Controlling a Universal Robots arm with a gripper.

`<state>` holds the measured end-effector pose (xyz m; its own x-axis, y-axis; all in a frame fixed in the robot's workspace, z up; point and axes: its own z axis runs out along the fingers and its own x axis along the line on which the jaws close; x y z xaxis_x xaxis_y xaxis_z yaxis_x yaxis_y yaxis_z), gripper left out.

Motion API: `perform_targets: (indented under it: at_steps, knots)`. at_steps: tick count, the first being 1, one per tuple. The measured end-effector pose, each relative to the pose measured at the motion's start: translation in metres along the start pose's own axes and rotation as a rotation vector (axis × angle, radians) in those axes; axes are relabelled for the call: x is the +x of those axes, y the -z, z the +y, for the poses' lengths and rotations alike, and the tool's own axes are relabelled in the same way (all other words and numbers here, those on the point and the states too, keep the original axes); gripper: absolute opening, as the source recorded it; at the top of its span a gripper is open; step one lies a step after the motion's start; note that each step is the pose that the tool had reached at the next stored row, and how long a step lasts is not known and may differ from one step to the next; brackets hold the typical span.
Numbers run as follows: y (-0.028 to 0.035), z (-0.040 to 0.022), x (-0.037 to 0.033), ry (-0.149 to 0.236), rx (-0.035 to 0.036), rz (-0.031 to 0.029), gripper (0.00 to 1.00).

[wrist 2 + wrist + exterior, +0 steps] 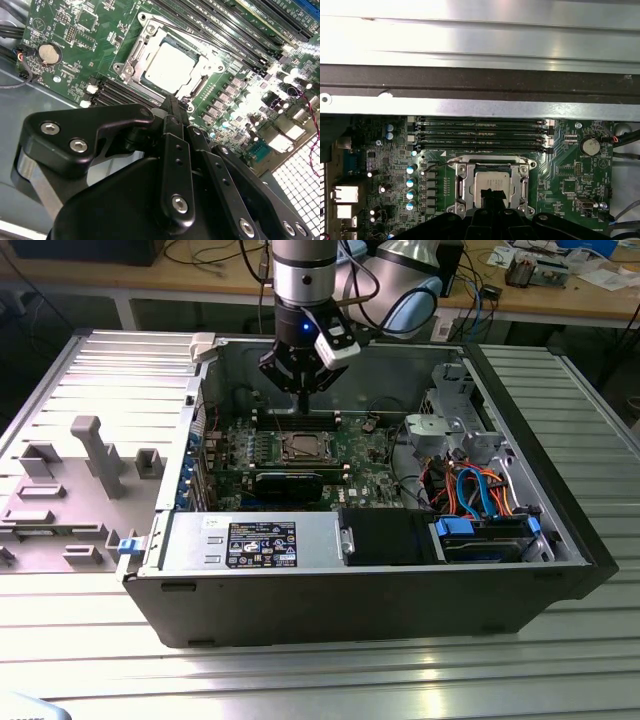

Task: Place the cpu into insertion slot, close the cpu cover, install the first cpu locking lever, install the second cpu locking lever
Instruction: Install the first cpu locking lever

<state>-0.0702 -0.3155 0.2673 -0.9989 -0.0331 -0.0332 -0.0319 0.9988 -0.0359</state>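
The gripper [172, 107] hovers with fingers pressed together, holding nothing. Just beyond, the cpu [170, 66] lies seated in the insertion slot [461, 187], mid-motherboard [75, 45], the cpu cover [134, 52] around it. It looks light, stiff, fragile; gripping its 2 opposite edges seems safest.

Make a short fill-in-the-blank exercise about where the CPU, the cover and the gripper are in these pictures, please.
1. The cpu lies inside the ____ of the green motherboard.
2. The cpu cover is a metal frame lying flat ____ the cpu.
3. In the exterior view, the gripper hangs ____ the motherboard, inside the open computer case.
4. In the first wrist view, the round coin battery is ____ from the cpu.

Missing words: slot; around; above; apart
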Motion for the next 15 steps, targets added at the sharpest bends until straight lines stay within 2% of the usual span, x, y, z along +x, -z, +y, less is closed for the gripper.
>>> perform_targets:
  at_steps: [15]
  knots:
    - [0.0003,0.0002,0.0082,0.000,0.0000,0.0000,0.11]
